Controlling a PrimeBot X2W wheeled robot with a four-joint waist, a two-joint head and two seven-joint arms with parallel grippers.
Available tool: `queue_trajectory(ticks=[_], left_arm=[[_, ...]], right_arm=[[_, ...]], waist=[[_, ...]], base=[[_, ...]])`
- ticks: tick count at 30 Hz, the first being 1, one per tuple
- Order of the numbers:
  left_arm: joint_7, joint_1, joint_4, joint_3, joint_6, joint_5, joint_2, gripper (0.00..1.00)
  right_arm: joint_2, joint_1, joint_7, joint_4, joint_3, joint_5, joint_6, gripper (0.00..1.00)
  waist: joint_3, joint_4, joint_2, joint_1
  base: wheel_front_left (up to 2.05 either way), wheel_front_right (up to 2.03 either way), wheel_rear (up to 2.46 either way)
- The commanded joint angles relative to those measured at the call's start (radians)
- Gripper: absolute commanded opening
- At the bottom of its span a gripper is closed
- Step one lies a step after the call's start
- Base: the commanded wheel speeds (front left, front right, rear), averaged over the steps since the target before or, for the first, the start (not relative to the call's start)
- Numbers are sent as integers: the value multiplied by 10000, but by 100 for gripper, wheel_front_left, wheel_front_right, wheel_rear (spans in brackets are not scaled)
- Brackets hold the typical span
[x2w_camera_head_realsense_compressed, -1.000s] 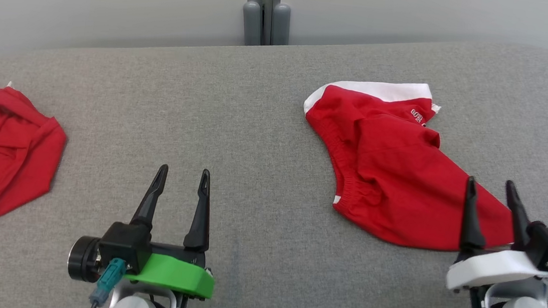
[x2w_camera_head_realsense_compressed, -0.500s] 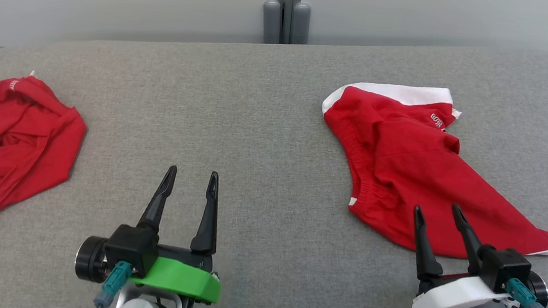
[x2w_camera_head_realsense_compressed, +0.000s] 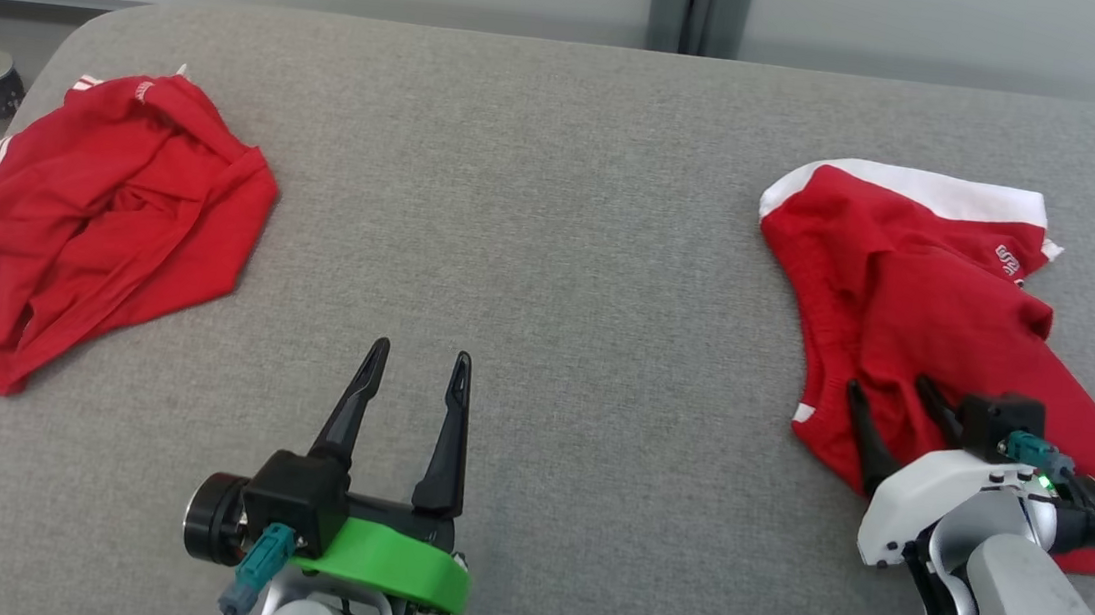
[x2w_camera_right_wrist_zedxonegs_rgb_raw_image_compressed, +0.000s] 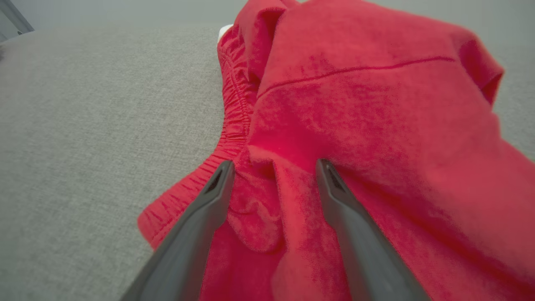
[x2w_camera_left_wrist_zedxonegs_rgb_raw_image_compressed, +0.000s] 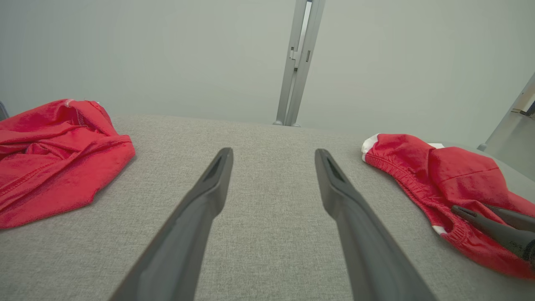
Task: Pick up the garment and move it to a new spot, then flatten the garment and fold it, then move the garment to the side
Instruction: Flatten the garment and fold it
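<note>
- Right garment lies on the table, right side.
- Left garment lies at the table's far-left corner.
- Post stands behind the far edge.
- Left gripper is near, between the garments.
- Right gripper is over the right garment's near part.

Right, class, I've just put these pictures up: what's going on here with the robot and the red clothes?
A two-armed robot is working at a grey cushioned surface with two crumpled red pieces of clothing on it. Its right gripper, open, is poised over the right garment near the elastic waistband, with nothing gripped yet. Its left gripper hangs open above the bare middle of the surface, holding nothing. The left garment lies untouched at the far left.
</note>
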Motion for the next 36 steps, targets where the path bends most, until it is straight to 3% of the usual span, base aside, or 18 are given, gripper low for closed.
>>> queue_trajectory(ticks=[1, 7, 8, 13, 18, 25, 29, 36], left_arm=[[-5, -187, 10, -24, 28, -72, 37, 100], [-5, -213, 17, -163, 79, -110, 37, 100], [-5, -210, 27, -192, 90, -110, 37, 100], [-5, -118, 95, -253, 81, -130, 37, 100], [-5, -21, 170, -237, 7, -92, 37, 100], [-5, -90, 138, -239, -58, -22, 37, 100], [-5, -249, 55, -377, -22, -49, 37, 100], [-5, -528, -2, -603, 110, -214, 37, 100]], right_arm=[[-62, -240, 157, 298, 39, 262, -6, 100], [-358, -997, 383, 1384, 431, 888, -6, 100], [-397, -1106, 422, 1528, 582, 998, -5, 0], [-359, -1412, -49, 1424, 1491, 1675, -3, 0], [-266, -1460, -469, 543, 2758, 2722, -3, 0], [-704, -1883, -531, -34, 3694, 3551, -3, 0], [-1051, -2554, -495, 388, 3695, 3542, -3, 0], [-1452, -3826, -320, 2258, 3545, 3298, -3, 0]], waist=[[256, 443, 0, 0], [318, 750, 0, 0], [315, 775, 0, 0], [188, 781, 0, 0], [-44, 672, 0, 0], [-16, 648, 0, 0], [292, 778, 0, 0], [776, 1123, 0, 0]], base=[[0, 0, 0], [0, 0, 0], [0, 0, 0], [0, 0, 0], [0, 0, 0], [0, 0, 0], [0, 0, 0], [0, 0, 0]])
